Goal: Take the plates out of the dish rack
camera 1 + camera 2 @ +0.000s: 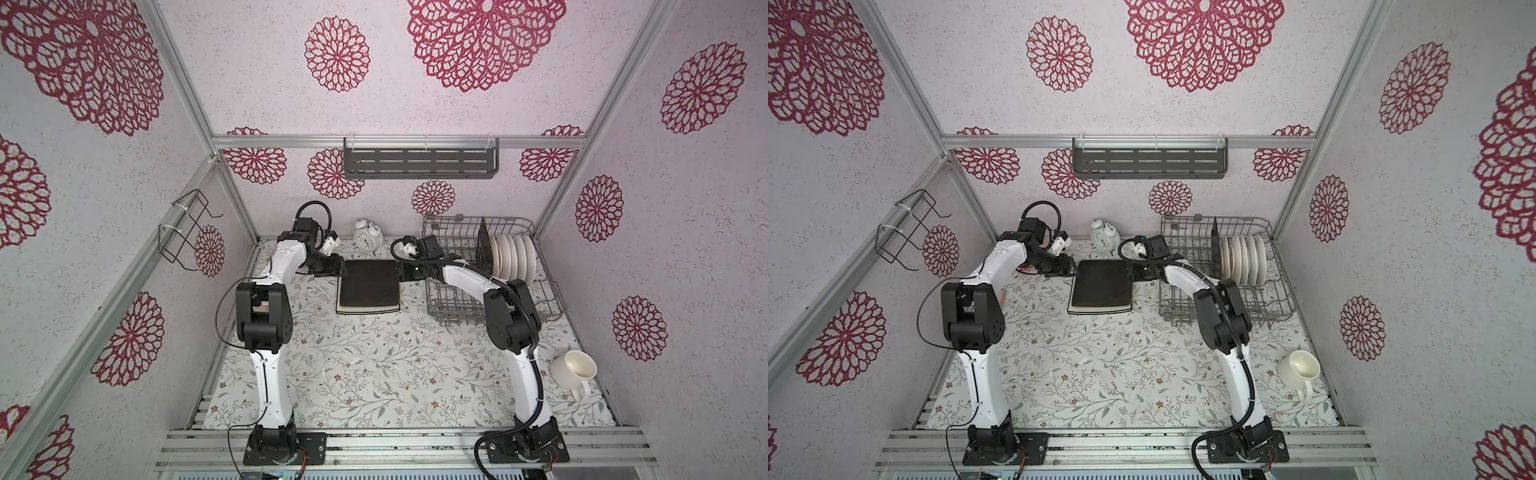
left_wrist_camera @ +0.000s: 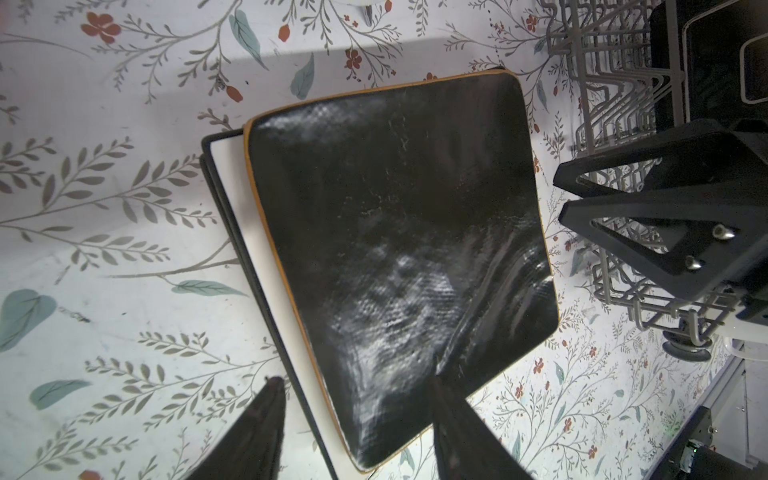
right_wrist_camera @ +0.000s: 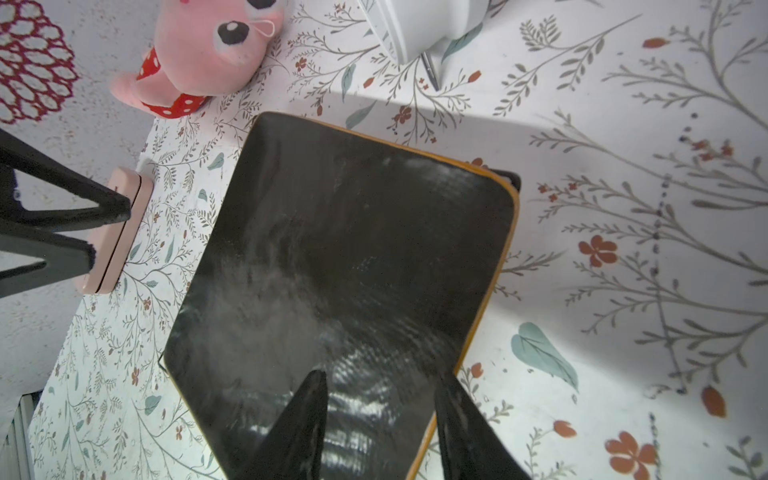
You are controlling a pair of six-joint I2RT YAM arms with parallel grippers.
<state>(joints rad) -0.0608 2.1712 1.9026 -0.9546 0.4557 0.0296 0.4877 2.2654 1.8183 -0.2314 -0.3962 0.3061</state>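
A stack of square plates (image 1: 369, 286) lies flat mid-table. Its top plate (image 2: 399, 249) is face down, showing a black back with an orange-tan rim, and white black-edged ones (image 2: 232, 187) lie under it. My left gripper (image 1: 334, 266) is at the stack's left edge with its jaws apart over a corner, open (image 2: 357, 390). My right gripper (image 1: 404, 272) stands open at the right edge, one finger over the black back (image 3: 378, 386). Neither grips anything. The grey dish rack (image 1: 434, 226) at the back right holds several upright round white plates (image 1: 513, 255) and a dark square one (image 1: 483, 245).
A white alarm clock (image 1: 368, 237) stands behind the stack. A pink plush toy (image 3: 203, 45) and a flat pink box (image 3: 118, 232) sit near the left wall. A white mug (image 1: 575, 370) lies at the front right. A slotted shelf (image 1: 419, 162) hangs on the back wall.
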